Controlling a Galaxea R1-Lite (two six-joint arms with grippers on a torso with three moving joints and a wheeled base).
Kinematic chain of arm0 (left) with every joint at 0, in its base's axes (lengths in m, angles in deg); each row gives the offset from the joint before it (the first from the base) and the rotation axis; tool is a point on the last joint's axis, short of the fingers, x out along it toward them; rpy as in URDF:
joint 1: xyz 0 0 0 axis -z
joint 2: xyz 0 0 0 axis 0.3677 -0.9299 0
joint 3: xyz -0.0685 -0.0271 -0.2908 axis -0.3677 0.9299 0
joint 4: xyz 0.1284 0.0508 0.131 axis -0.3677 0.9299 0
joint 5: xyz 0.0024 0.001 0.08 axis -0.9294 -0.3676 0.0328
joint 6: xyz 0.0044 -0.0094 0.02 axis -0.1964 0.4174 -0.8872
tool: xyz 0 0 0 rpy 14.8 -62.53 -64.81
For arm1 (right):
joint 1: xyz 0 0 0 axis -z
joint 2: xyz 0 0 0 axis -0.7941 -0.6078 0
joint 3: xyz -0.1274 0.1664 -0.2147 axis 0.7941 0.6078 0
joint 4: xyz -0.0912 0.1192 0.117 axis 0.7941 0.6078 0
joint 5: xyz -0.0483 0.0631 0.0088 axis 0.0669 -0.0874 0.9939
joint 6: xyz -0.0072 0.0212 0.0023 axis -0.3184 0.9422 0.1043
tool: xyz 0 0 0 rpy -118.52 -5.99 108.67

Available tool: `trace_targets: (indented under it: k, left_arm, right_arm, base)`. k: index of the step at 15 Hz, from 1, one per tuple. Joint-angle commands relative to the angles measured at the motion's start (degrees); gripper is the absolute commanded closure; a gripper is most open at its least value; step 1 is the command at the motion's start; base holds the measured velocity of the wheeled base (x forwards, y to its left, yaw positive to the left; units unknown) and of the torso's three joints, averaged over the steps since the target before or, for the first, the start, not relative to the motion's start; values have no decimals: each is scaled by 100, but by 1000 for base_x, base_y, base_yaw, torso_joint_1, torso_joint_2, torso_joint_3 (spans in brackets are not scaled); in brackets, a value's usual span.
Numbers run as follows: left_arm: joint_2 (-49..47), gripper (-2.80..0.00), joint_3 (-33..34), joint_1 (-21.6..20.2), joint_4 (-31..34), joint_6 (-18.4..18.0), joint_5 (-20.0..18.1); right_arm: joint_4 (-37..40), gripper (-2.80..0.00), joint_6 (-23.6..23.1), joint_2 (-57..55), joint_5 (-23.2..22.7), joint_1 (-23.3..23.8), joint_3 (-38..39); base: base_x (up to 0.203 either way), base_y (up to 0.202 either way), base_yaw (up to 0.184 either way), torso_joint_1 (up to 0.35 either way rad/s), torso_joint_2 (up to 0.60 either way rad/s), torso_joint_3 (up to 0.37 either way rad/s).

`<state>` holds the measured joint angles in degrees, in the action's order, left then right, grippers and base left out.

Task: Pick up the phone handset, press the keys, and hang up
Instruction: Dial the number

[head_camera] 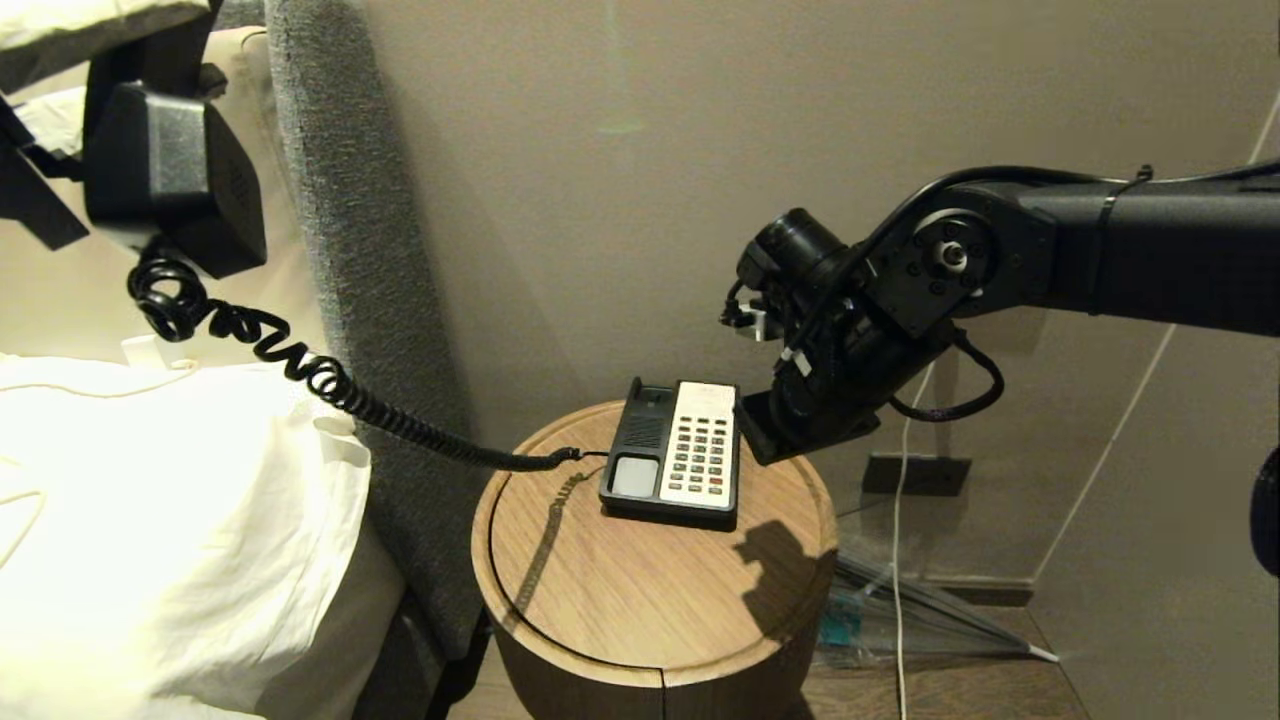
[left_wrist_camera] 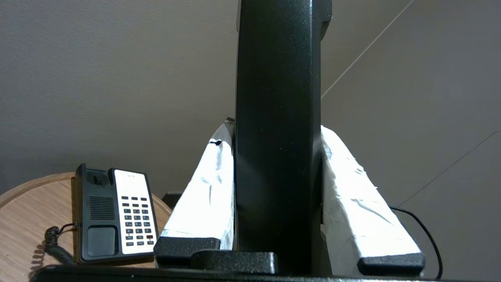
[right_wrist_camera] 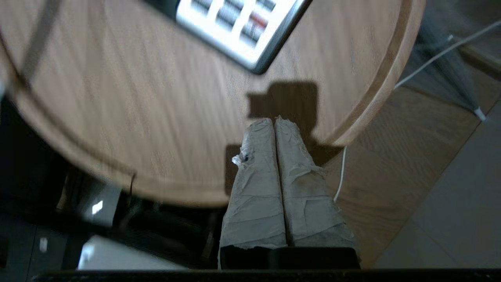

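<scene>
Left hand [left_wrist_camera: 278,196]: I have it clamped on the phone handset [head_camera: 175,180], raised well left of the table [head_camera: 640,590].
Phone base [head_camera: 672,452]: keypad faces up.
Right hand [right_wrist_camera: 274,125]: fingers together, just right of base; nearer arm for pressing.

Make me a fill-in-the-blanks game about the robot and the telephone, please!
1. The left gripper is holding the phone ____.
2. The phone base sits on a round ____ table.
3. The right gripper has its two fingers pressed ____.
4. A curly black ____ joins the handset to the base.

Missing words: handset; wooden; together; cord
</scene>
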<state>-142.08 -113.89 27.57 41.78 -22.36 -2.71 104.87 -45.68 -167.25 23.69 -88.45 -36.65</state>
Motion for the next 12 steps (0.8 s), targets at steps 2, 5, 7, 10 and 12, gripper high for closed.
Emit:
trace_targets:
  k: [2,5,7,10,12]
  left_arm:
    - [-6,0,-4,-2,-16,28,-11]
    - [109,0,230,-5,-127,4,-18]
    - [152,0,533,-6,-531,-60,-16]
    - [187,0,831,-11,-807,-95,-11]
    - [317,0,909,-15,-807,-81,-2]
  right_arm:
    - [-1578,0,99,-450,393,2,7]
    - [-1813,0,99,-527,409,2,-22]
    - [-1917,0,55,-598,419,29,-40]
    - [-2025,0,46,-729,419,116,-40]
    - [-2077,0,70,-845,465,177,-40]
  base:
    - [0,0,0,0,0,0]
    - [0,0,0,0,0,0]
    - [0,0,0,0,0,0]
    - [0,0,0,0,0,0]
    - [0,0,0,0,0,0]
